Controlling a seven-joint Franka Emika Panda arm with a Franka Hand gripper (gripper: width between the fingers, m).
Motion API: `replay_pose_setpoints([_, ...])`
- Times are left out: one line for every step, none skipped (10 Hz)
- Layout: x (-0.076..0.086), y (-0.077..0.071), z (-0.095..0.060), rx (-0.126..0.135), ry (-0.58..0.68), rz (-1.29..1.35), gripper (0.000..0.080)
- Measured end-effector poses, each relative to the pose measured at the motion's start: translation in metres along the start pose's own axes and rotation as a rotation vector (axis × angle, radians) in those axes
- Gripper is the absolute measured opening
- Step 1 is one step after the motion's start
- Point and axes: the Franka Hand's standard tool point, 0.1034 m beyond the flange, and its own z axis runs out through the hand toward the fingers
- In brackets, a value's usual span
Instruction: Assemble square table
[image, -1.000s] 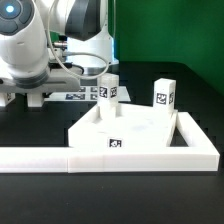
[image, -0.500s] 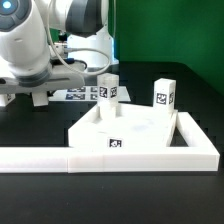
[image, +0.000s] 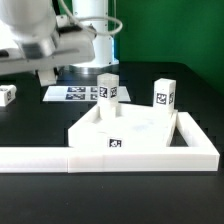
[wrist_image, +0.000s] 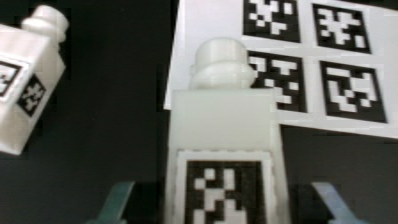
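Closest to me, the long white wall (image: 60, 157) lies across the table (image: 30, 125), I think to stop parts sliding. Just behind it sits the square slab (image: 130, 128), with a gap at the wall's corner. One leg (image: 108, 89) and another leg (image: 165, 95) stand at its far corners. Farther back lies the marker board (image: 75, 95). Above it my gripper (wrist_image: 222, 205) squeezes a third leg (wrist_image: 222, 130) by its sides, peg pointing away. The outside picture is blurry there, so I trust the wrist view. A fourth leg (wrist_image: 36, 80) lies loose nearby.
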Motion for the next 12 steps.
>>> replay_pose_setpoints([-0.001,-0.001,-0.002,-0.004,0.008,-0.003,0.0288])
replay_pose_setpoints([0.001,0.0,-0.002,-0.009,0.023,-0.003,0.0288])
replay_pose_setpoints([0.002,0.0,-0.002,-0.01,0.024,-0.003,0.0288])
replay_pose_setpoints([0.007,0.002,-0.004,-0.02,0.079,-0.005,0.0288])
replay_pose_setpoints([0.012,0.003,-0.006,-0.025,0.143,-0.008,0.0288])
replay_pose_setpoints([0.02,0.004,-0.007,-0.023,0.218,-0.015,0.0288])
replay_pose_setpoints([0.026,0.002,-0.017,-0.021,0.282,-0.008,0.0288])
replay_pose_setpoints([0.031,-0.001,-0.028,-0.024,0.323,-0.009,0.0288])
replay_pose_setpoints([0.042,-0.004,-0.046,-0.033,0.409,-0.006,0.0288])
replay_pose_setpoints([0.049,-0.007,-0.063,-0.046,0.493,-0.004,0.0288])
replay_pose_setpoints([0.054,-0.007,-0.075,-0.073,0.57,-0.034,0.0288])
replay_pose_setpoints([0.058,-0.004,-0.081,-0.105,0.626,-0.07,0.0288])
